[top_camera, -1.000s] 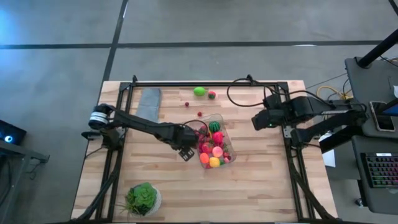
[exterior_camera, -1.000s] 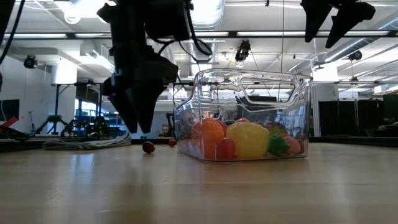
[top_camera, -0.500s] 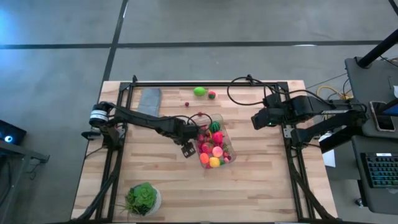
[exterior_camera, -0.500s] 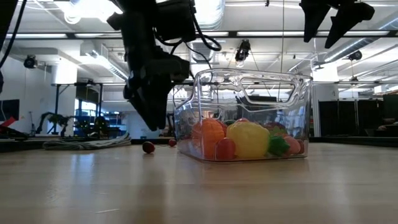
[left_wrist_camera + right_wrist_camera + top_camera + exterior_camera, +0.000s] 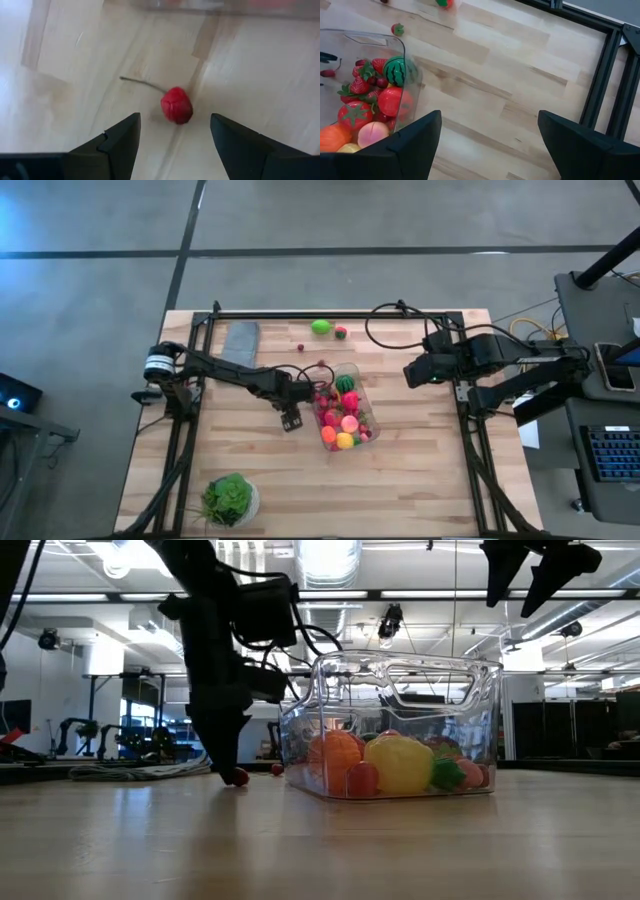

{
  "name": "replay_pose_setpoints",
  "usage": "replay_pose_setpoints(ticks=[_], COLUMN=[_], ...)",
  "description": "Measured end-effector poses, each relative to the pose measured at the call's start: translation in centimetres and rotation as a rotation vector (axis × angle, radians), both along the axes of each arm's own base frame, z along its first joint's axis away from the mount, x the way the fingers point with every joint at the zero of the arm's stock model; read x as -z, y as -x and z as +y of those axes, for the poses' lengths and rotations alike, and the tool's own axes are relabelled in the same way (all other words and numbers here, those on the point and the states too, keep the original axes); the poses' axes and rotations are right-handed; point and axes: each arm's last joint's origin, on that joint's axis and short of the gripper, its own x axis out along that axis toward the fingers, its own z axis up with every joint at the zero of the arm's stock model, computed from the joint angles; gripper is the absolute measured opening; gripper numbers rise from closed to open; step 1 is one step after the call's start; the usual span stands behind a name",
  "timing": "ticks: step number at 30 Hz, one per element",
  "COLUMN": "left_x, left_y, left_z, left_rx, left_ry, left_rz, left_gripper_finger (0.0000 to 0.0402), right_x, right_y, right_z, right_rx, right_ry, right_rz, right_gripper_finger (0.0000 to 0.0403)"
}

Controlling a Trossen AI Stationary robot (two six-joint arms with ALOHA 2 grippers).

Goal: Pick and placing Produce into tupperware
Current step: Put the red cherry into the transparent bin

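High view shows the tupperware [image 5: 346, 412], a clear tub near the middle of the wooden table [image 5: 420, 480], already loaded with produce: a striped green melon [image 5: 346, 383], red berries, a pink piece, an orange one and a yellow one. Just beside the tub's left wall the left gripper [image 5: 290, 420] hangs low, fingers spread apart and holding nothing. Left wrist view looks down between those fingers at a single red cherry [image 5: 176, 105] with a thin stem, lying on the bare wood, with clear space on both sides of it. Low view shows the same red fruit [image 5: 238, 776] on the tabletop beneath the dark arm, close to the tub. Farther off, near the table's far edge, lie a green fruit [image 5: 321, 327] and a small red berry [image 5: 341, 332], with two tiny dark red pieces nearby. Right gripper [image 5: 487, 150] waits raised over the table's right side, well apart from the tub, its fingers wide and empty. A grey folded cloth [image 5: 240, 345] lies at the far left, and a leafy green head [image 5: 230, 498] sits at the near left corner.
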Motion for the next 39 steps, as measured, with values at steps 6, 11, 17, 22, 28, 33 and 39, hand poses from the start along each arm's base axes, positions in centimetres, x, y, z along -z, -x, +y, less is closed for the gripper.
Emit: replay_pose_setpoints(ticks=[6, 11, 17, 22, 28, 33, 39], left_x=[1.0, 1.0, 1.4, 1.4, 1.3, 1.3, 1.0], left_y=[0.3, 0.6, 1.5, 1.7, 1.6, 1.5, 1.7], left_z=[0.0, 0.0, 0.0, 0.0, 0.0, 0.0, 0.2], left_rx=[0.014, 0.026, 0.023, 0.021, 0.025, 0.021, -0.005], left_ry=[-0.006, -0.010, -0.007, -0.007, -0.017, -0.031, -0.092], left_rz=[-0.068, -0.084, -0.101, -0.097, -0.108, -0.112, -0.124], left_gripper_finger=[0.0226, 0.0226, 0.0192, 0.0146, 0.0117, 0.0113, 0.0118], right_x=[0.0, 0.0, 0.0, 0.1, 0.5, 0.8, 0.8], right_y=[0.0, 0.0, -0.1, -0.1, -0.1, -0.1, -0.1], right_z=[0.0, 0.0, 0.0, -0.1, -0.1, -0.1, -0.1], right_rx=[0.010, 0.029, 0.030, 0.038, 0.047, 0.058, 0.058], right_ry=[-0.003, -0.009, -0.002, 0.024, 0.023, 0.020, 0.020], right_rz=[-0.008, -0.018, -0.019, -0.021, -0.012, -0.008, -0.006], right_gripper_finger=[0.0325, 0.0325, 0.0324, 0.0324, 0.0324, 0.0325, 0.0324])
